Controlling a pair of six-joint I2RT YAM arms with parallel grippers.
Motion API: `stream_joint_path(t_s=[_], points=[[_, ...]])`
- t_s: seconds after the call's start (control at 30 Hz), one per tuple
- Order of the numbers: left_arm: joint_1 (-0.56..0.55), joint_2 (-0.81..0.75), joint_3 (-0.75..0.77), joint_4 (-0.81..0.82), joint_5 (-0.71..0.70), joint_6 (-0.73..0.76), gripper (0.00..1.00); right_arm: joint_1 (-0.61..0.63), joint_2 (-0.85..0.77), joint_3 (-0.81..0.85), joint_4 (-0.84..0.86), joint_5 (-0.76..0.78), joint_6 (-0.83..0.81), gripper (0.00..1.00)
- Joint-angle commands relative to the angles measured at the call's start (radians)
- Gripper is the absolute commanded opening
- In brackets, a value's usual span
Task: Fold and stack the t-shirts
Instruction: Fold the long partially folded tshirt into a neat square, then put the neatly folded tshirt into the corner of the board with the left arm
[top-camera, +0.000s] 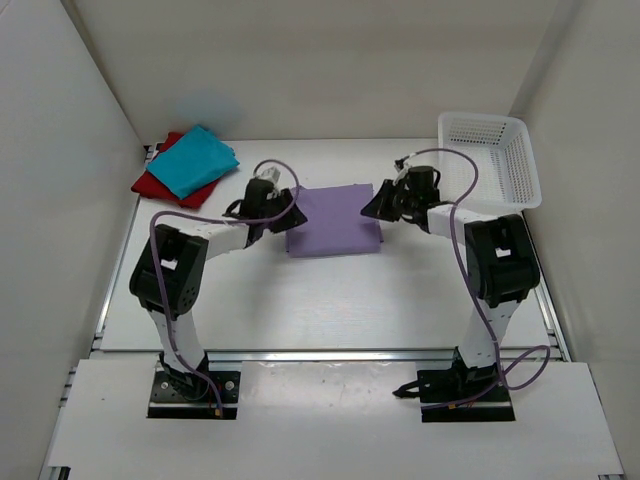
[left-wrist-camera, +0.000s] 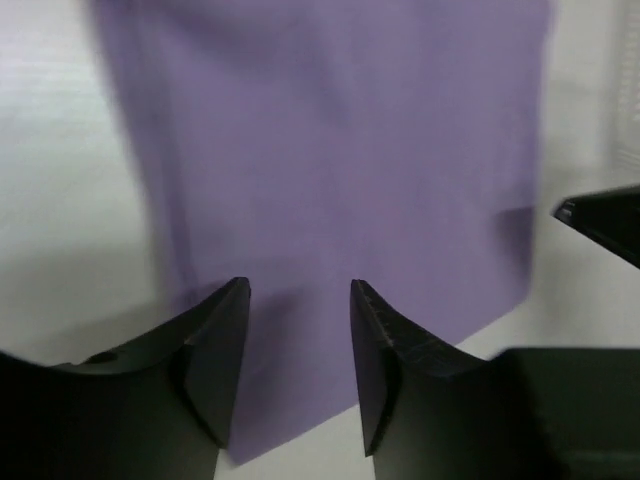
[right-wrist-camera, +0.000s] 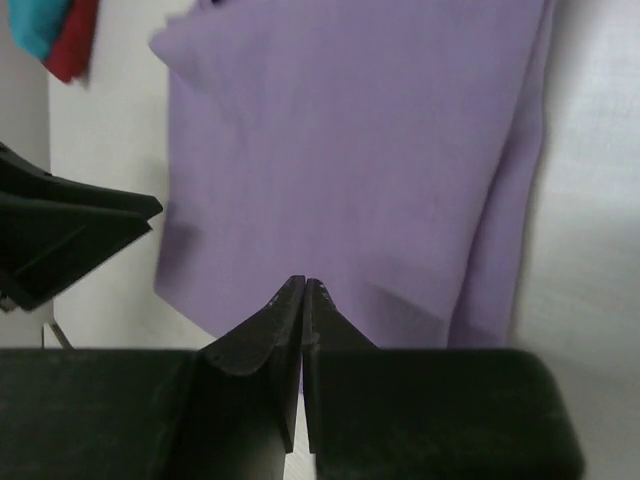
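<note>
the lilac t-shirt (top-camera: 333, 220) lies mid-table between my half-open, empty left gripper (left-wrist-camera: 300, 290) and my fully closed right gripper (right-wrist-camera: 303, 285).

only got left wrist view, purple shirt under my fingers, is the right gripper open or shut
Observer: Shut. The right gripper has its jaws pressed together over the lilac t-shirt at its right edge; whether cloth is pinched, I cannot tell.
Operator: where are the other shirts
Observer: The teal t-shirt lies on the red t-shirt at the far left of the table, apart from the lilac one.
Operator: and the basket
Observer: The white mesh basket stands at the far right corner.
</note>
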Motion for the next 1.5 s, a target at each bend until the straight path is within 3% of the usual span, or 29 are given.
stream_joint_path(t_s=[0.0,0.17,0.27,0.37,0.53,0.63,0.7,0.77,0.93,1.03,1.13,1.27,1.33,1.43,1.47], points=[[0.077,-0.112,-0.143,0.100,-0.018,-0.038,0.57,0.002,-0.058,-0.108,0.154,-0.030,0.059,0.03],[0.137,-0.125,-0.263,0.157,0.016,-0.066,0.96,0.046,-0.170,-0.245,0.288,-0.038,0.122,0.30],[0.125,-0.048,-0.246,0.175,0.055,-0.056,0.98,0.094,-0.222,-0.271,0.293,-0.023,0.104,0.34],[0.100,0.036,-0.176,0.143,0.049,-0.029,0.88,0.121,-0.277,-0.313,0.296,-0.015,0.104,0.34],[0.060,0.148,-0.091,0.152,0.020,-0.053,0.60,0.177,-0.414,-0.409,0.302,0.017,0.101,0.33],[0.039,0.210,-0.024,0.181,0.029,-0.070,0.37,0.196,-0.495,-0.467,0.288,0.023,0.091,0.33],[0.022,0.253,0.077,0.152,0.028,-0.063,0.11,0.193,-0.565,-0.520,0.253,0.031,0.078,0.32],[0.008,0.274,0.180,0.108,0.042,-0.055,0.00,0.183,-0.627,-0.558,0.228,0.048,0.070,0.33],[0.005,0.314,0.583,-0.080,0.063,-0.007,0.00,0.123,-0.797,-0.701,0.158,0.099,0.039,0.33],[0.063,0.343,0.813,-0.186,0.111,-0.007,0.00,0.049,-0.854,-0.776,0.129,0.070,0.041,0.32],[0.120,0.332,0.929,-0.240,0.120,-0.007,0.00,-0.004,-0.873,-0.802,0.100,0.036,0.027,0.34],[0.246,0.205,0.837,-0.202,0.077,0.011,0.00,0.032,-0.868,-0.802,0.086,0.050,0.007,0.34],[0.362,0.123,0.695,-0.126,0.088,-0.026,0.00,0.051,-0.839,-0.794,0.092,0.019,0.004,0.34],[0.508,0.023,0.474,-0.015,-0.018,-0.085,0.02,0.083,-0.810,-0.799,0.099,-0.007,0.015,0.34],[0.538,0.009,0.404,0.009,-0.036,-0.093,0.17,0.091,-0.801,-0.796,0.104,-0.010,0.019,0.34]])
